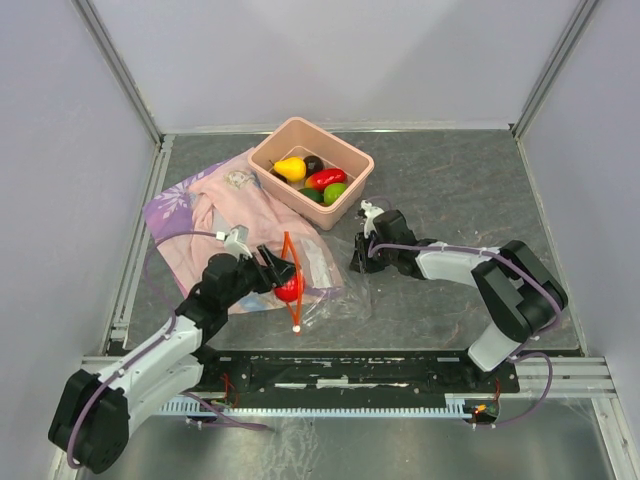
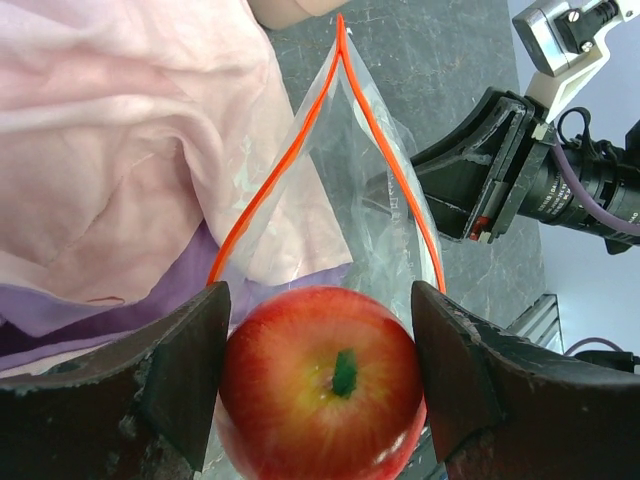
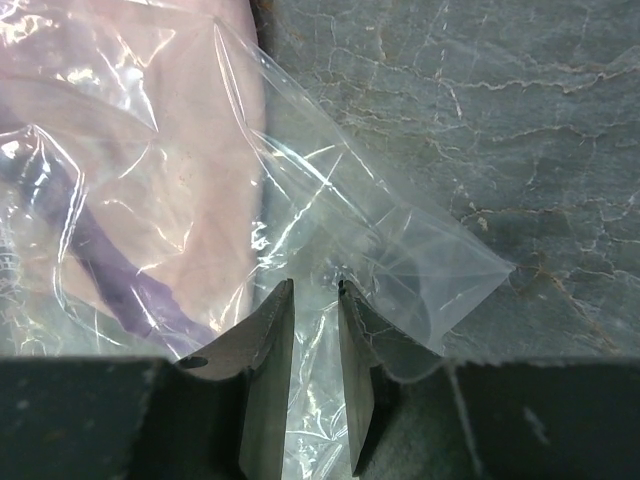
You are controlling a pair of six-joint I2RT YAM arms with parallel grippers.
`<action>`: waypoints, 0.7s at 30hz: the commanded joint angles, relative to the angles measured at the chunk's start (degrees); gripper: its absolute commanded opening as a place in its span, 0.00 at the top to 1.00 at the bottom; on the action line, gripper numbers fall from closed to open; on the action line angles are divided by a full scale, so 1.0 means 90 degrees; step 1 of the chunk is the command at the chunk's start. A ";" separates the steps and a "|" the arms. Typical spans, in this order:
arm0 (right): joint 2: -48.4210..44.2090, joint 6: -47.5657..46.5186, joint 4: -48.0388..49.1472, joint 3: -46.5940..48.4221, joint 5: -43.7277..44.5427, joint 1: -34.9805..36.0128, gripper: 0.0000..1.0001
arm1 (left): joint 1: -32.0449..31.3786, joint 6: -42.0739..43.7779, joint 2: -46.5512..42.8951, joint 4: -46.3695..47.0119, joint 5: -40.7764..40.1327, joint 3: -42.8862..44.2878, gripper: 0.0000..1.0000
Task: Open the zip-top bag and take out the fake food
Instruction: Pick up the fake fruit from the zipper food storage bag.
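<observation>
The zip-top bag (image 1: 330, 285) lies on the table (image 1: 450, 190) in front of both arms, partly on a pink-and-purple cloth (image 2: 120, 130), and its mouth stands open. The left gripper (image 2: 320, 300) clamps a red apple (image 2: 320, 385) between its two fingers, one finger against each side, right at the open mouth. I cannot tell if the apple is fully out of the bag. The orange zip strip (image 2: 290, 170) makes a long loop that runs away from the apple, and the white slider (image 1: 297, 328) sits at its near end. The right gripper (image 3: 315, 290) is at the other end of the bag. Its fingers are nearly together, with a gap between them, over the clear plastic near a bottom corner. Behind the bag a pink tub (image 1: 335, 138) stands just beside the cloth. In it lies more fake food: a yellow pear (image 1: 290, 167), a red piece (image 1: 325, 178), a green piece (image 1: 336, 192) and a dark piece (image 1: 313, 162).
</observation>
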 commanded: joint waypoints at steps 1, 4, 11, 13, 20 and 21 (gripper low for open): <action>-0.0188 -0.0065 0.0157 -0.0068 -0.0029 -0.0005 0.68 | 0.0088 -0.0177 -0.0311 -0.0114 -0.0171 -0.0098 0.33; -0.0214 -0.0066 0.0161 -0.0061 -0.0031 -0.0007 0.68 | 0.0195 -0.0194 -0.0527 -0.0317 -0.0178 -0.0141 0.33; -0.0403 -0.0032 0.0472 -0.0154 -0.0270 -0.0001 0.66 | 0.0323 -0.0664 -0.0791 0.0190 -0.0210 -0.0462 0.35; -0.0580 0.0004 0.0651 -0.0209 -0.0439 -0.0007 0.60 | 0.0322 -0.0799 -0.0452 0.0589 -0.0072 -0.0550 0.37; -0.1514 -0.0391 0.1288 -0.0417 -0.1554 0.0107 0.39 | 0.0323 -0.0982 0.0356 0.1394 0.0037 -0.0639 0.38; -0.1556 -0.0491 0.1340 -0.0383 -0.1714 0.0301 0.39 | 0.0322 -0.0981 0.0366 0.1410 0.0021 -0.0640 0.38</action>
